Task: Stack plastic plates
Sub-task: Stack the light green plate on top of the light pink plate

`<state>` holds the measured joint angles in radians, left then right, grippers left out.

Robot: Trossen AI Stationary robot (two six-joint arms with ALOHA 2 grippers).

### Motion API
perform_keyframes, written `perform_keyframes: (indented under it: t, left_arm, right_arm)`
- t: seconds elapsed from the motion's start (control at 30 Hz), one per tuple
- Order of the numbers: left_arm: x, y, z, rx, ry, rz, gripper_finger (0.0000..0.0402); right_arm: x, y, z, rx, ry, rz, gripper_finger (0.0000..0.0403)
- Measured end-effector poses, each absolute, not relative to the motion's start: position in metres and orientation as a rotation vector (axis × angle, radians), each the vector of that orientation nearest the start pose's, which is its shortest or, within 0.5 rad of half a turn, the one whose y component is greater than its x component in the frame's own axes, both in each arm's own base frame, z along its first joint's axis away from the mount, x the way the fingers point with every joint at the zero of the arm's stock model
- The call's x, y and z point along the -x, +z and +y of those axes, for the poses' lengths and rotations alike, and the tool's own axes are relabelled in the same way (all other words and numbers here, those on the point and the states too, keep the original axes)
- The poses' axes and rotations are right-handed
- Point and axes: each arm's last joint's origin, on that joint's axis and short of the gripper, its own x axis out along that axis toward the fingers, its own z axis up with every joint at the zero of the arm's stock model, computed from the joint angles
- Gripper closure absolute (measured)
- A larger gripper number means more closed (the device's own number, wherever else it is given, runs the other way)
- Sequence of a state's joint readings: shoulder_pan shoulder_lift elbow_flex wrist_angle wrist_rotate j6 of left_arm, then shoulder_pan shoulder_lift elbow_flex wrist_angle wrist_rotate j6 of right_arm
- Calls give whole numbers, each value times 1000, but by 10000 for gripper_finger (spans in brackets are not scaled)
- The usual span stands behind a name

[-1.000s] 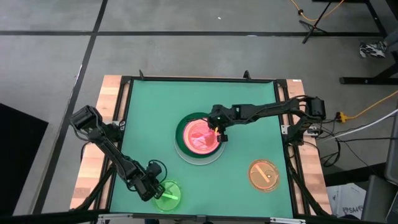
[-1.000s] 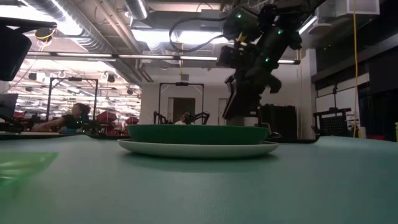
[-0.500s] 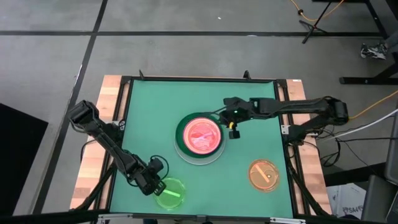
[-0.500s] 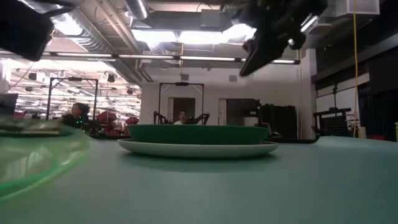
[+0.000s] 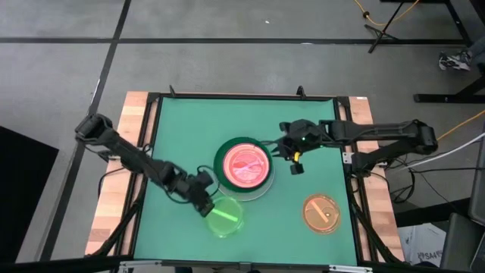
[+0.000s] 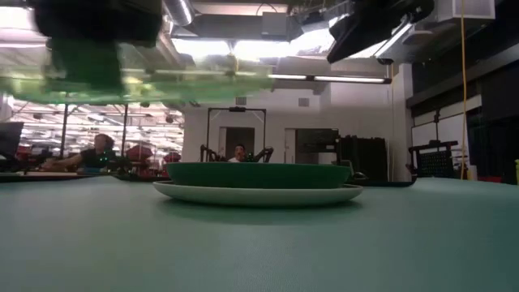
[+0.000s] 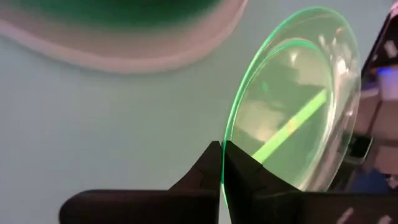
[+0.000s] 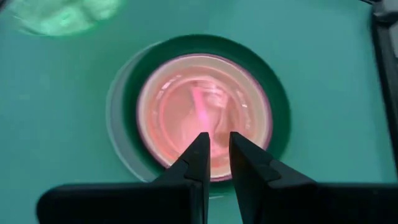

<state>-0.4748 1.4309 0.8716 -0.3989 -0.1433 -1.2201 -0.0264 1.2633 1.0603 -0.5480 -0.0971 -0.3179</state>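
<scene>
A stack of plates [image 5: 244, 168] stands mid-table: a pale plate at the bottom, a dark green one on it and a pink one [image 8: 204, 107] on top. My left gripper [image 5: 204, 203] is near the stack's near-left side, shut on a translucent green plate [image 5: 226, 216]. In the low view that green plate [image 6: 146, 77] hangs high above the table. My right gripper [image 5: 294, 162] hovers right of the stack, fingers narrowly open [image 8: 216, 144], and holds nothing. An orange plate [image 5: 321, 213] lies flat near the table's near right corner. My left gripper pinches the green plate's rim [image 7: 227, 140] between its two fingers, one on each face of the plate. The plate is lifted clear of the table and reaches out from the fingertips, roughly level in the low view.
The green mat [image 5: 182, 129] is bare on the far side and on the left. The table's wooden side rails [image 5: 129, 136] and dark frame border it. People and equipment show in the room beyond the table in the low view.
My left gripper has lifted the green plate off the mat by the near edge and carried it up and to the right, toward the stack. My right gripper has risen from the pink plate on the stack and drawn back toward the table's right edge.
</scene>
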Motion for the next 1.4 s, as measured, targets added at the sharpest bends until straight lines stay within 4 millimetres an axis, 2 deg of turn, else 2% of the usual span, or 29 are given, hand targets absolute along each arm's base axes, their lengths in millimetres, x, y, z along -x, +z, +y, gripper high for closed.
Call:
perform_keyframes:
  t: [0.4, 0.6, 0.77, 0.93, 1.4]
  left_arm:
    - [-284, 221, -31, 791, 282, 775, 401]
    - [-288, 225, 20, 806, 333, 697, 401]
    - [-285, 225, 50, 819, 409, 661, 401]
    - [-285, 221, 59, 831, 445, 662, 401]
    - [-304, 179, 57, 826, 470, 788, 402]
  right_arm:
    - [-261, 298, 34, 234, 295, 728, 352]
    - [-259, 298, 47, 263, 309, 727, 352]
    - [-258, 298, 51, 284, 290, 728, 352]
    - [-258, 298, 50, 285, 285, 729, 352]
    - [-258, 297, 50, 291, 274, 739, 352]
